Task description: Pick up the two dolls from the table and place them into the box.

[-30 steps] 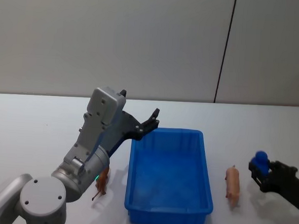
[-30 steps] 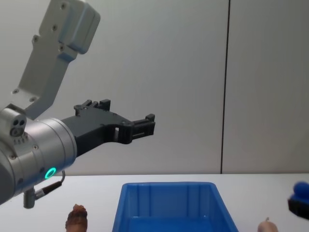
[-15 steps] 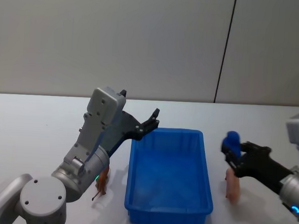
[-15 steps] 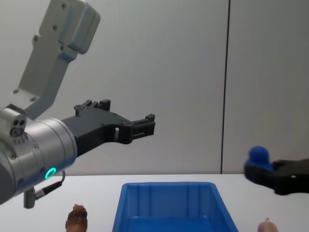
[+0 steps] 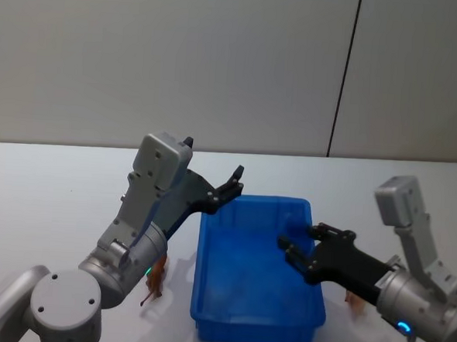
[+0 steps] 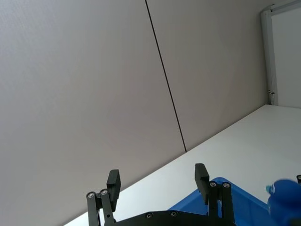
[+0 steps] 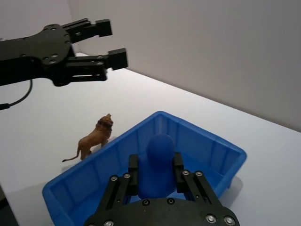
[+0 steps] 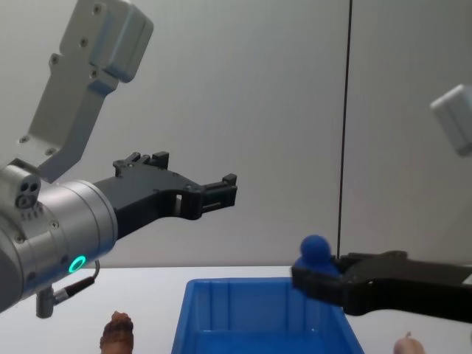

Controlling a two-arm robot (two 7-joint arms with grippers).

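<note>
Right gripper (image 7: 155, 165) hangs over the box (image 5: 254, 325), pinching a blue lump (image 8: 316, 247). The pig (image 8: 405, 344) lies on the table (image 5: 56, 199) under its arm, outside the box. Left gripper (image 5: 231, 185) hovers high, fingers spread wide; the brown doll (image 7: 94, 139) stands below it, beside the box.

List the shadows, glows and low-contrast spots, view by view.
Head view: soft, even light; a faint shadow on the table left of the box. Chest view: a green ring glows on the left arm, behind the open left gripper. Right wrist view: the brown doll casts barely any shadow; the blue object in the right gripper blends into the box behind.
</note>
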